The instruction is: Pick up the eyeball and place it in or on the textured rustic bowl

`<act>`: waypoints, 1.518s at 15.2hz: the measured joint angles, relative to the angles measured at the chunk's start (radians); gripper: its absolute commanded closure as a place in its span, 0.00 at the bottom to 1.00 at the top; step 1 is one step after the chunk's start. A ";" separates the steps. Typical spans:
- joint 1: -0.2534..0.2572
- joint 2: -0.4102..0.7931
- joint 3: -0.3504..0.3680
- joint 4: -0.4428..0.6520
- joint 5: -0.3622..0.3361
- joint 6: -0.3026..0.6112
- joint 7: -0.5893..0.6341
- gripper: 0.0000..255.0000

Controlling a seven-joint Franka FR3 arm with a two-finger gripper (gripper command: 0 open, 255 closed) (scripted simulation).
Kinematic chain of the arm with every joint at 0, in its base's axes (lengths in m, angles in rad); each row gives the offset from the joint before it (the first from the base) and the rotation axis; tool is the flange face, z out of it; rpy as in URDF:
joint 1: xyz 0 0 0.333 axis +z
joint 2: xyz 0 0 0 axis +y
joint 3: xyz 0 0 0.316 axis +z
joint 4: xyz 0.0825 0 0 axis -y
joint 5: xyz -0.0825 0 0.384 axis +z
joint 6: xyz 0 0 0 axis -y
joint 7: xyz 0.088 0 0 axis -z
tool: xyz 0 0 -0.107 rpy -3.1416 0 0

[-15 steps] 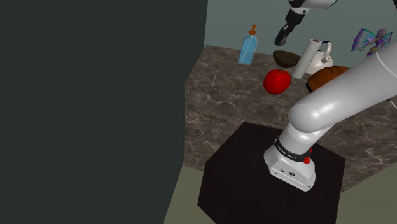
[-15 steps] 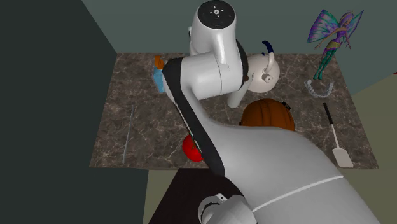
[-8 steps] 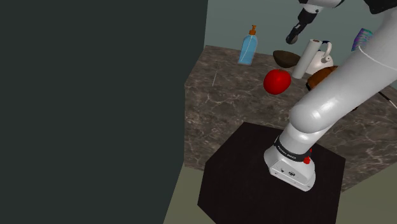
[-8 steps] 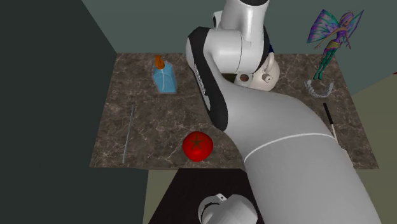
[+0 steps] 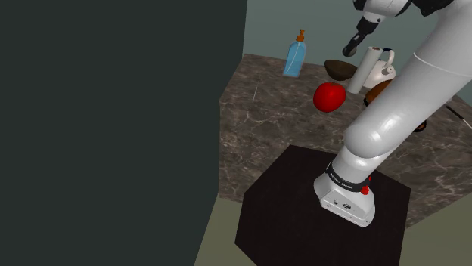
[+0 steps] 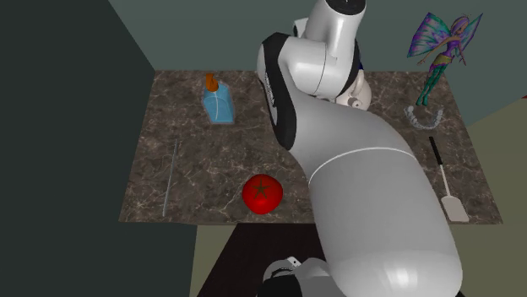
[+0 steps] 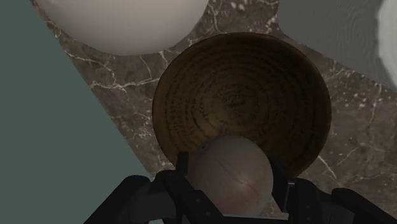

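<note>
- The hand (image 7: 230, 170) is closed on the pale eyeball (image 7: 233, 183), one finger clasping each side.
- The held eyeball hangs over the rim of the brown ridged bowl (image 7: 254, 89) on the marbled counter (image 7: 121, 83).

Nothing could be read. In the shoulder view, the black band (image 5: 342, 182) round the base of the arm (image 5: 382, 125) carried a short line of small white lettering, too small to make out.
</note>
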 measured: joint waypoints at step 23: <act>0.001 0.015 -0.007 -0.067 0.022 0.077 -0.022 0.00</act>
